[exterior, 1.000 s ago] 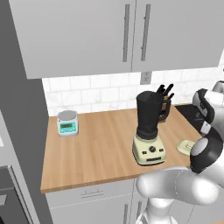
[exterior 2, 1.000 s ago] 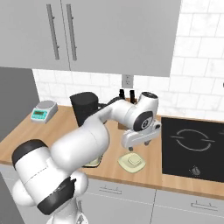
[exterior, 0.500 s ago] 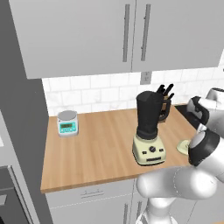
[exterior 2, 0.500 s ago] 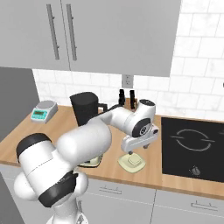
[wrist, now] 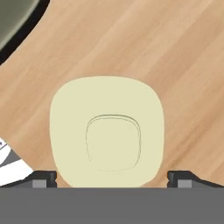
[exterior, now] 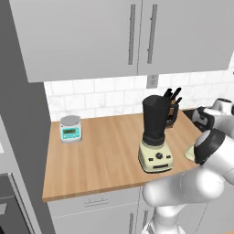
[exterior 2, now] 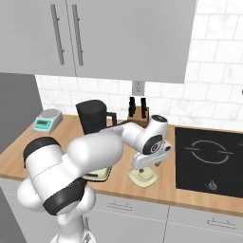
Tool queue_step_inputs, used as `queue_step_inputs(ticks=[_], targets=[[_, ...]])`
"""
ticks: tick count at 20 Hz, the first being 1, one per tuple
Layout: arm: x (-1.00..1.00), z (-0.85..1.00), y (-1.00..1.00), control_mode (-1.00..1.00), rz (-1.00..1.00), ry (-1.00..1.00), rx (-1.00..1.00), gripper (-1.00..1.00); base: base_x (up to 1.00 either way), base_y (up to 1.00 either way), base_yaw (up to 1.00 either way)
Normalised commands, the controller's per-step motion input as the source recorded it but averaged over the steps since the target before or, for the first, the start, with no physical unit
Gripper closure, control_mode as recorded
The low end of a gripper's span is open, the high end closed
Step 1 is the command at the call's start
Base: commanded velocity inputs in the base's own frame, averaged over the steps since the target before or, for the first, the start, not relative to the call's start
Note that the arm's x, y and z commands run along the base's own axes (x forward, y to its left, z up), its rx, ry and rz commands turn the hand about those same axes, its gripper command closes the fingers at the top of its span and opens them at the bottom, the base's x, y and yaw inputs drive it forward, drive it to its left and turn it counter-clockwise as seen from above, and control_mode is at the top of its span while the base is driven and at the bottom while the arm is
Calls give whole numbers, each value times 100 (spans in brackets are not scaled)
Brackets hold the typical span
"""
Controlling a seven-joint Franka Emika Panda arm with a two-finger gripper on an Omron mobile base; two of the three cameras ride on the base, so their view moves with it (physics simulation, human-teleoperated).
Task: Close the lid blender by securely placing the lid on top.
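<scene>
The blender [exterior: 156, 132] stands on the wooden counter, its dark jar [exterior 2: 92, 116] open at the top. The lid [wrist: 107, 131], a pale cream-yellow rounded cap with a raised centre, lies flat on the counter to the blender's right [exterior 2: 144, 177]; its edge peeks out past my arm [exterior: 188, 153]. My gripper [wrist: 111, 177] is open just above the lid, one fingertip [wrist: 43, 177] on each side of it and not touching it. From the right base view, the hand [exterior 2: 148, 161] hangs low directly over the lid.
A grey-and-teal scale [exterior: 70, 128] sits at the counter's far left. A knife block [exterior 2: 137, 108] stands by the tiled wall behind the blender. The black cooktop [exterior 2: 209, 159] lies to the right of the lid. Cabinets hang overhead.
The hand has come down and slightly toward the counter's front edge, ending close over the lid. Blender, lid and scale have not moved.
</scene>
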Motion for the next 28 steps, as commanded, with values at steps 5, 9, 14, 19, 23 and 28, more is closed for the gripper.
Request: queue_step_inputs(ticks=[5,9,14,19,23,28], targets=[[1,-26,0,-100,0,1,0,-100,0,0,0],[11,-19,0,-100,0,0,0,-100,0,0,0],[13,-20,0,-100,0,0,0,-100,0,0,0],[14,-13,0,-100,0,0,0,-100,0,0,0],[6,-20,0,-100,0,2,0,-100,0,0,0],[1,-19,1,-100,0,4,0,100,0,0,0]])
